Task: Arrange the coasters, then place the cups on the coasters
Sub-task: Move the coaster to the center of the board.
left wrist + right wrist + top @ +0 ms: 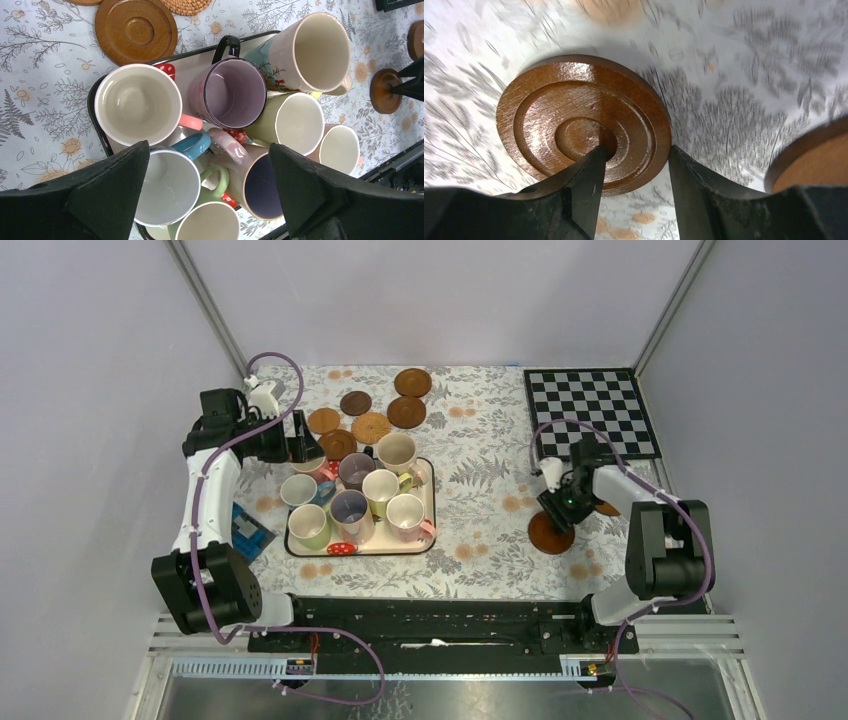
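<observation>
Left pincer (209,146) hangs wide open above the cups (351,508) on the tray (424,472) at 9 o'clock. Right pincer (637,150) straddles a coaster (549,115) rim at 4 o'clock; I cannot tell whether it grips.

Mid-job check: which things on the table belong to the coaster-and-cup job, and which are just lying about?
Job:
- coasters grouped at the far side
- dark coaster apart on the right
- mugs, all in the tray

Lying about:
- tray itself
- checkerboard mat
- blue item, too small to identify
</observation>
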Controlling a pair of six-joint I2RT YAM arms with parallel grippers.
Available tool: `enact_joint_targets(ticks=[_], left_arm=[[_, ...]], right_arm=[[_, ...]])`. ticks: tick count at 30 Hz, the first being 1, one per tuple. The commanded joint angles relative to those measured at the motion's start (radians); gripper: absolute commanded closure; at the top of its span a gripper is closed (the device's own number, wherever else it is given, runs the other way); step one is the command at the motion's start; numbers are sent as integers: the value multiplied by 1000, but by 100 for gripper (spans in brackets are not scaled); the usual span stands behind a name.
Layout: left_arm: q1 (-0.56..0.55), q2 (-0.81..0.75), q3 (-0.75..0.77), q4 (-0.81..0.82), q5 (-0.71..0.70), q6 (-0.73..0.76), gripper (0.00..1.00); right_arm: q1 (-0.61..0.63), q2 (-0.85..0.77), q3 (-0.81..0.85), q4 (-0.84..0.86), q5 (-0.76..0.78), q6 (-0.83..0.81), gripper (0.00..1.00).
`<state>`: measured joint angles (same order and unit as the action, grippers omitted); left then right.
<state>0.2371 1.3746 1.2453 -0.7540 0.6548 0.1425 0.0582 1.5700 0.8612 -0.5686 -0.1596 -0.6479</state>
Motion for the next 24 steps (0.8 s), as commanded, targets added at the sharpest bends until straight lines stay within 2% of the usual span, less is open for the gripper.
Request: enact_joint_targets(ticks=[1, 7, 14, 24], left_arm=[[-6, -44, -15, 51, 22, 20, 1], [-10, -46, -30, 65, 26, 20, 1], [-11, -46, -38, 71, 18, 24, 1], [-11, -40, -39, 71, 12, 30, 1]], right_arm=[[-152, -79, -51, -62, 12, -127, 45], [-343, -109, -67, -113, 31, -262, 45], [-486, -70, -4, -131, 36, -330, 45], [-555, -13, 62, -127, 68, -374, 44]])
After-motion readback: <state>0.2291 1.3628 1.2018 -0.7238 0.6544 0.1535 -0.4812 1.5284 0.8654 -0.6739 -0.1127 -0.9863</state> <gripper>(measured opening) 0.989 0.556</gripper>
